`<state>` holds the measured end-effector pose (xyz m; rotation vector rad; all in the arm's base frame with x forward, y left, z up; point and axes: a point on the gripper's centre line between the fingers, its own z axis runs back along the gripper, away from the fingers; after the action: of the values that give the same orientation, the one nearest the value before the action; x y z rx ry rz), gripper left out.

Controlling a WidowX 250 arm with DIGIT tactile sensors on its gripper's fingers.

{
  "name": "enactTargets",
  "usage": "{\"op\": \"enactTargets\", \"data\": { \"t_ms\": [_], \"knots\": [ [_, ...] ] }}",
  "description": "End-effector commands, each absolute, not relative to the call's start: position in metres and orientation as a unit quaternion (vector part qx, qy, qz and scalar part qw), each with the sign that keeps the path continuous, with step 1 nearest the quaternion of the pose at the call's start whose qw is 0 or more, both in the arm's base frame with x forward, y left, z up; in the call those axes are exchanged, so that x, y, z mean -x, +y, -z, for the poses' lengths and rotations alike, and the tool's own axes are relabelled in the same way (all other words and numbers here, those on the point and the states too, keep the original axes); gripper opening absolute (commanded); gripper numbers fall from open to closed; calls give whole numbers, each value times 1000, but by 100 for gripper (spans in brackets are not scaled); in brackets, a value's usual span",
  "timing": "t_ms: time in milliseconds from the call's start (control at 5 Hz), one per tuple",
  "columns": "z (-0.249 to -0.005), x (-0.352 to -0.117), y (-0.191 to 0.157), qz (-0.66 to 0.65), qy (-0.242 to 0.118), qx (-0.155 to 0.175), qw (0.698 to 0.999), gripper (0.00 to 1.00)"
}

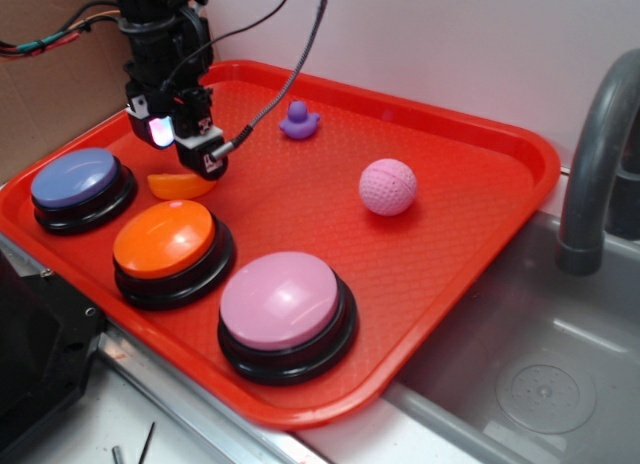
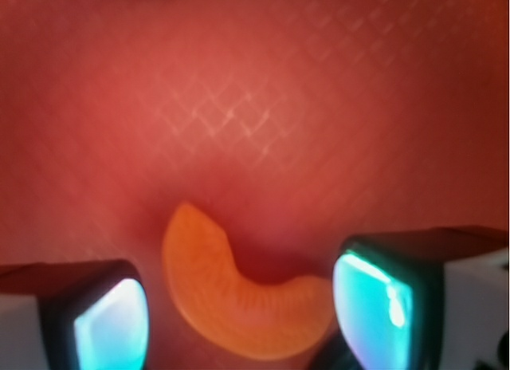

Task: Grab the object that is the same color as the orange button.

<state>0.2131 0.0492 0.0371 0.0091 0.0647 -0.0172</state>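
Now my pincer (image 2: 239,318) is open around the orange wedge (image 2: 239,298), which lies on the red tray (image 1: 450,234) behind the orange button (image 1: 165,237). I should lower slightly, then close gently.

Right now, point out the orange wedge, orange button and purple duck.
orange wedge (image 2: 239,302): wrist view, middle of the slice.
orange button (image 1: 164,237): exterior view, dome top.
purple duck (image 1: 298,122): exterior view, body.
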Motion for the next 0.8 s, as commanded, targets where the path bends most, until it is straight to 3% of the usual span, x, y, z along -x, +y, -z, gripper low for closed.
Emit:
{"op": "enactTargets", "data": {
  "t_ms": [0,400,600],
  "knots": [
    [-28,-215,45,36,20,0,999,100],
    [-20,-217,43,40,23,-2,999,99],
    [-18,-218,43,44,21,2,999,0]
  ]
}}
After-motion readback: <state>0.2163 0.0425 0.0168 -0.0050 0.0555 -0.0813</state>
